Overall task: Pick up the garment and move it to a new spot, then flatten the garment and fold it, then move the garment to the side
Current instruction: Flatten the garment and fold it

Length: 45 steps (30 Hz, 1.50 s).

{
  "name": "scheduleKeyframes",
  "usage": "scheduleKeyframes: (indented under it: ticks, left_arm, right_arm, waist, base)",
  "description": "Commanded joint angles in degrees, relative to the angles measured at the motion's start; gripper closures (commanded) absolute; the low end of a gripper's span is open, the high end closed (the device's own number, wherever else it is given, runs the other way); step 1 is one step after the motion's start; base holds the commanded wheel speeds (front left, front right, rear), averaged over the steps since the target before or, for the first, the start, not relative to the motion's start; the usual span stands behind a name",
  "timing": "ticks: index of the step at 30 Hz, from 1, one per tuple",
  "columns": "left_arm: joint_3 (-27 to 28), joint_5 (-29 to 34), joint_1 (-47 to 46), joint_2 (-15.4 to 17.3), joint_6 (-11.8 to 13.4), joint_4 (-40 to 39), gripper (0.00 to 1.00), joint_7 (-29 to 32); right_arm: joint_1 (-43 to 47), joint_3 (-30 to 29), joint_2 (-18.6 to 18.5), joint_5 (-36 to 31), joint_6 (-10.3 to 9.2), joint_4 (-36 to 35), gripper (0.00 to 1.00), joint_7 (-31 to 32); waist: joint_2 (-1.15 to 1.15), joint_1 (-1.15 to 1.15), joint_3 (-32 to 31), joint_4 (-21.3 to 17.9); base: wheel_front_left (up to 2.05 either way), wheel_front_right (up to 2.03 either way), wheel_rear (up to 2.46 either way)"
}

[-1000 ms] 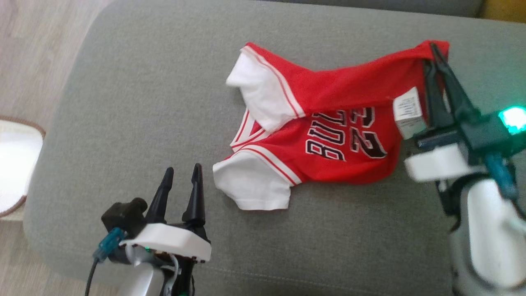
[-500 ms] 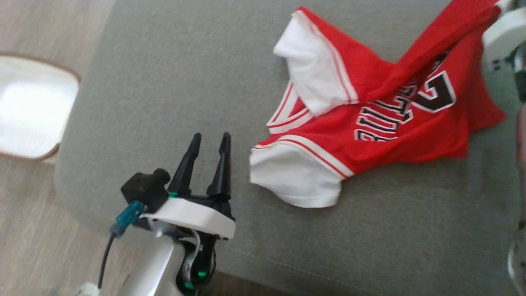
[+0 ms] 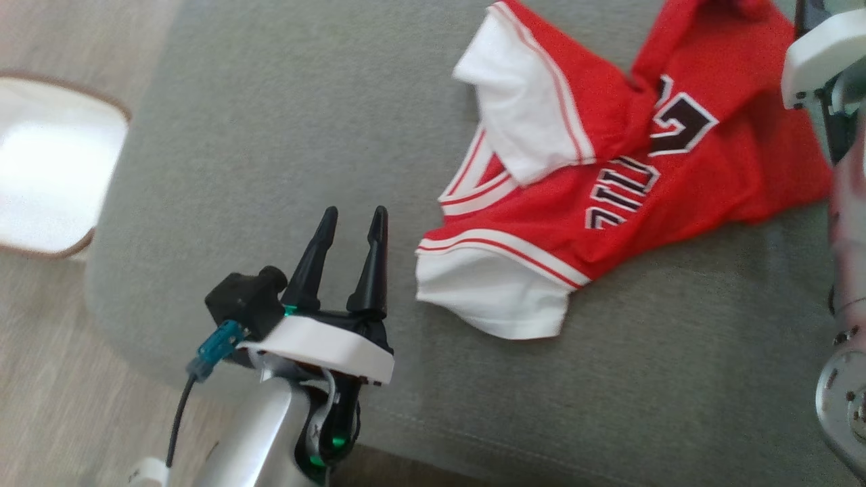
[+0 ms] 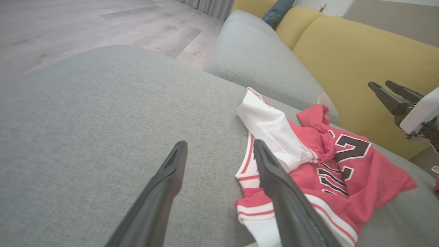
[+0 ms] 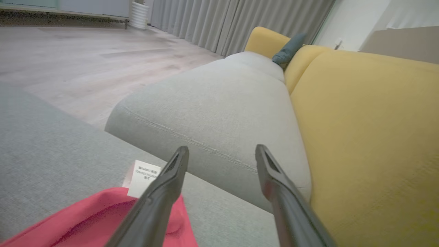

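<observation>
The garment (image 3: 609, 203) is a red jersey with white sleeves and dark lettering, lying crumpled on the grey sofa cushion (image 3: 270, 135). Its upper hem is bunched over the number. My left gripper (image 3: 354, 212) stands open to the left of the lower white sleeve, apart from it; the left wrist view has the garment (image 4: 360, 178) just right of its fingers. My right gripper (image 5: 222, 148) is open and empty, raised above the garment's (image 5: 85, 219) far red edge and white label (image 5: 144, 178). The left wrist view also catches the right gripper (image 4: 379, 83) in the air.
A yellow backrest (image 5: 370, 137) rises behind the seat. A second grey cushion (image 5: 223, 103) adjoins the first. The cushion's front edge runs just below my left gripper, with wood floor (image 3: 61, 406) and a white mat (image 3: 47, 176) beyond it.
My right gripper has opened and let go of the garment's hem, and the lifted red edge has dropped onto the jersey. The head camera has shifted. The left gripper stays open.
</observation>
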Motion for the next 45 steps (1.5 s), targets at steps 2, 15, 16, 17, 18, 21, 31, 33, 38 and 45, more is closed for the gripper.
scheduleKeyframes:
  ticks: [2, 15, 16, 17, 18, 21, 31, 33, 38, 45]
  left_arm:
    - [2.7, 1.4, -0.1, 0.2, -0.1, -1.5, 0.00, -0.7]
    - [6.3, 4.9, 2.2, 0.2, -2.0, 1.1, 0.00, -0.7]
    - [6.6, 5.1, 2.5, 0.2, -2.2, 1.4, 0.00, -0.7]
    - [6.8, 5.2, 2.7, 0.2, -2.3, 1.7, 0.00, -0.7]
    - [7.0, 5.4, 3.0, 0.2, -2.5, 2.1, 0.00, -0.7]
    - [7.9, 5.9, 4.0, 0.3, -3.1, 3.0, 0.00, -0.7]
    - [7.5, 6.3, 6.3, 0.8, -5.4, 9.4, 0.00, -0.1]
    - [6.7, 6.7, 5.2, 1.1, -6.1, 11.8, 0.00, 0.7]
    - [5.7, 7.8, 1.0, 1.6, -6.6, 18.0, 0.00, 2.0]
    - [6.3, 7.5, -3.8, 1.8, -6.9, 24.9, 1.00, 1.3]
  right_arm:
    - [-1.9, -0.2, 1.5, 1.1, 0.37, -1.5, 0.00, -2.8]
    - [20.2, 4.2, 6.9, 19.3, 0.37, -22.4, 0.00, -4.5]
    - [22.9, 4.5, 7.1, 20.5, 0.37, -24.4, 0.00, -4.5]
    - [25.6, 4.7, 7.2, 21.7, 0.37, -26.3, 0.00, -4.5]
    - [28.2, 4.9, 7.3, 22.8, 0.37, -28.1, 0.00, -4.5]
    - [34.8, 5.8, 7.6, 25.6, 0.37, -32.5, 0.00, -4.5]
    - [46.7, 10.4, 7.7, 33.5, 0.37, -40.1, 0.00, -3.9]
    - [47.4, 11.3, 7.7, 34.0, 0.37, -40.9, 0.00, -3.5]
    - [47.8, 13.0, 7.7, 34.2, 0.37, -42.4, 0.00, -2.7]
    - [47.9, 13.8, 7.7, 34.4, 0.37, -44.3, 0.00, -2.4]
  waist:
    - [0.00, 0.00, -2.3, -3.9]
    - [0.00, 0.00, -9.9, -12.7]
    - [0.00, 0.00, -10.6, -13.0]
    - [0.00, 0.00, -11.2, -13.3]
    - [0.00, 0.00, -11.8, -13.5]
    - [0.00, 0.00, -13.3, -14.1]
    - [0.00, 0.00, -15.1, -15.1]
    - [0.00, 0.00, -14.9, -15.5]
    - [0.00, 0.00, -13.9, -17.0]
    - [0.00, 0.00, -12.3, -19.3]
  base:
    - [0.00, 0.00, 0.00]
    - [0.00, 0.00, 0.00]
    - [0.00, 0.00, 0.00]
    - [0.00, 0.00, 0.00]
    - [0.00, 0.00, 0.00]
    - [0.00, 0.00, 0.00]
    - [0.00, 0.00, 0.00]
    - [0.00, 0.00, 0.00]
    - [0.00, 0.00, 0.00]
    - [0.00, 0.00, 0.00]
